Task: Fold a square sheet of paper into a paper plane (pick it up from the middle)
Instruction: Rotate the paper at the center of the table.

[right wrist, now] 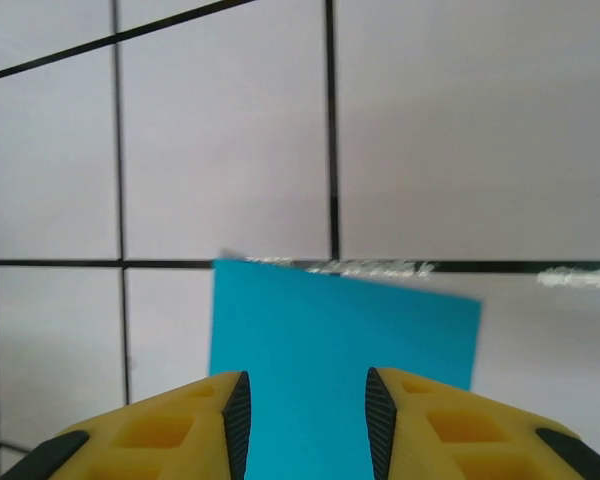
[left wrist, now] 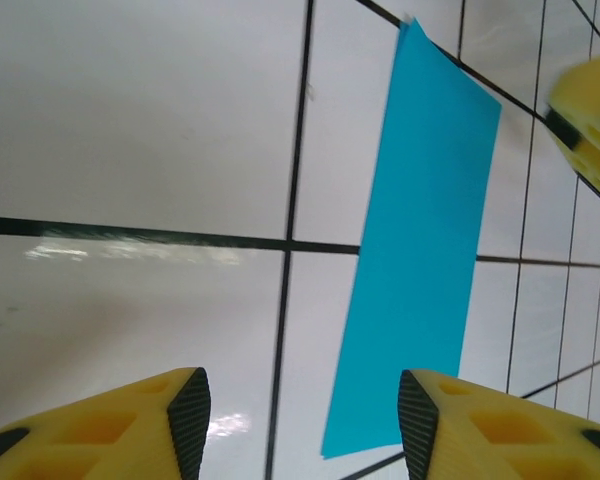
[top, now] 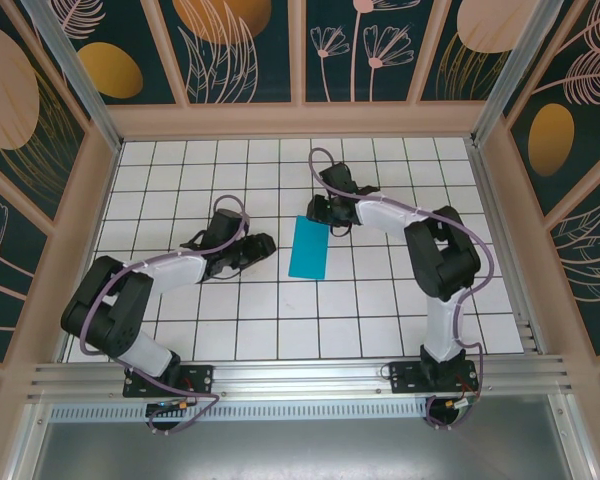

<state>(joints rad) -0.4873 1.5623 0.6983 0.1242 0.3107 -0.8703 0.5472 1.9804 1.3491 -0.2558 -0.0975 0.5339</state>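
Where the glossy white bench [top: 380, 320] with its black grid lines reaches its middle, the thin teal-blue sheet of paper [top: 308, 248] lies flat as a narrow rectangle. Its long sides run from the far edge toward the near edge at a slight tilt. Glare streaks the tiles in both wrist views. The right gripper [top: 322, 215] hangs over the sheet's far short edge. Its yellow fingers [right wrist: 160, 430] stand parted, and the blue surface shows in the gap between the black pads, unpinched. The left gripper [top: 263, 243] sits just beside the sheet's left long side, jaws spread on nothing. Pale wooden beams [top: 300, 120] frame the bench and carry dark teal wall panels [top: 240, 60] printed with peach flowers and orange ovals. Aluminium rails [top: 300, 375] run along the near edge, where both arm bases are bolted.
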